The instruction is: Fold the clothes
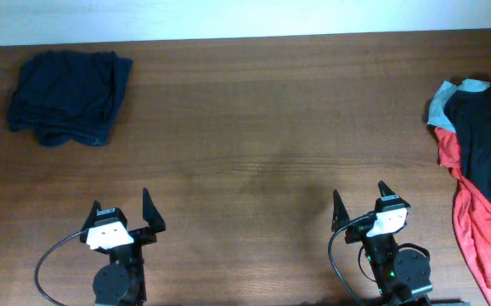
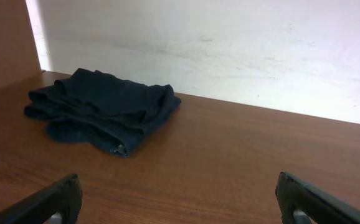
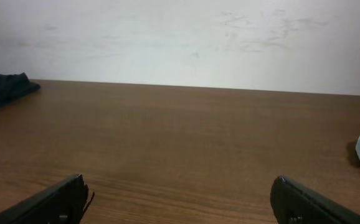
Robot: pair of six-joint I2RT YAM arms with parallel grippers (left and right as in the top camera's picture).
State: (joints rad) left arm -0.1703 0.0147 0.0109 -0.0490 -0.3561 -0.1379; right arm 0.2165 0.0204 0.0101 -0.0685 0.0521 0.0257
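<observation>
Left gripper (image 1: 122, 204) at 7 o'clock of the table (image 1: 254, 127), jaws wide, holding nothing. Right gripper (image 1: 360, 197) at 5 o'clock, jaws wide, also holding nothing. Dark navy garment (image 1: 69, 98), folded, lies at 10 o'clock, well apart from both. Loose pile of clothes (image 1: 483, 161) (black, red, grey-blue) sits at the 3 o'clock edge.

Robot lab setup, wooden table (image 1: 245, 127), white wall (image 2: 230, 50) (scuffed)

Overhead looks straight down on the whole table (image 1: 245, 153). My left wrist view sits low, facing the wall (image 2: 230, 50), fairly near the folded navy garment (image 2: 102, 109). My right wrist view catches only its edge, far left.
</observation>
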